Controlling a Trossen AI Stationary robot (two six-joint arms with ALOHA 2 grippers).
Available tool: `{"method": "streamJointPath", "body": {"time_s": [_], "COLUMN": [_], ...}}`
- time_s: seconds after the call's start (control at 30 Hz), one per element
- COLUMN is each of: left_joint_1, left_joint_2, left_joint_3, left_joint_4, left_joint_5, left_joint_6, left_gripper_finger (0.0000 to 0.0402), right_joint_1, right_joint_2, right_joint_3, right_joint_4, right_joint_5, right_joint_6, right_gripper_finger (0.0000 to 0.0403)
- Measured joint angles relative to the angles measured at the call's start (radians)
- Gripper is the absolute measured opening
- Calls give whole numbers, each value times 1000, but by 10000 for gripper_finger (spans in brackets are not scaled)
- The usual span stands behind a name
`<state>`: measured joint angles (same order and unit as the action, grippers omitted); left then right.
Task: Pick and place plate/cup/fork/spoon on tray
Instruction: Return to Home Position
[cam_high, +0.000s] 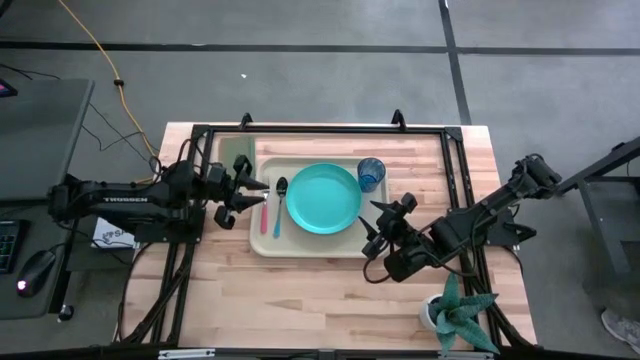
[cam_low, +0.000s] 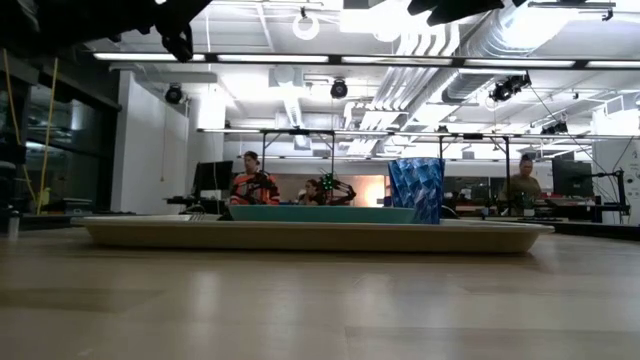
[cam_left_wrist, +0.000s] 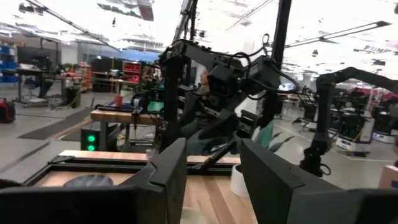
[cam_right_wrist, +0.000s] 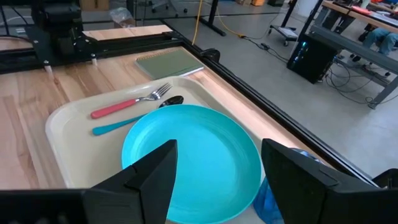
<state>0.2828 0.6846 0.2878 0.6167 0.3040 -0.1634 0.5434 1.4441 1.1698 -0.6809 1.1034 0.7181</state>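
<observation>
The beige tray (cam_high: 262, 243) lies in the middle of the table. On it lie the teal plate (cam_high: 324, 198), the blue cup (cam_high: 371, 174) at the plate's far right, the pink-handled fork (cam_high: 264, 213) and the blue-handled spoon (cam_high: 279, 205) side by side at the tray's left. They also show in the right wrist view: plate (cam_right_wrist: 193, 158), fork (cam_right_wrist: 127, 103), spoon (cam_right_wrist: 127, 120). My left gripper (cam_high: 256, 194) is open and empty above the tray's left edge. My right gripper (cam_high: 376, 228) is open and empty at the tray's right edge.
A small olive-green flat rectangle (cam_high: 235, 150) lies at the tray's far left corner. A potted spiky plant (cam_high: 458, 312) stands at the table's near right. A black frame (cam_high: 320, 130) runs around the table. People sit in the room beyond.
</observation>
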Motion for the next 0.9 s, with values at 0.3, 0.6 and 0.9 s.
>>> {"method": "streamJointPath", "body": {"time_s": [0.3, 0.6, 0.9], "left_joint_1": [-134, -106, -157], "left_joint_2": [-39, -374, -652], "left_joint_3": [0, 1, -147], "left_joint_4": [-2, -301, -543], "left_joint_5": [-2, -93, -241], "left_joint_6": [11, 44, -9], "left_gripper_finger": [63, 2, 0], "right_joint_1": [1, 11, 124], "right_joint_2": [0, -6, -93], "right_joint_3": [0, 0, 0], "right_joint_4": [-3, -75, -325], "right_joint_5": [-13, -20, 57], "right_joint_6": [0, 44, 350], "right_gripper_finger": [226, 226, 189]}}
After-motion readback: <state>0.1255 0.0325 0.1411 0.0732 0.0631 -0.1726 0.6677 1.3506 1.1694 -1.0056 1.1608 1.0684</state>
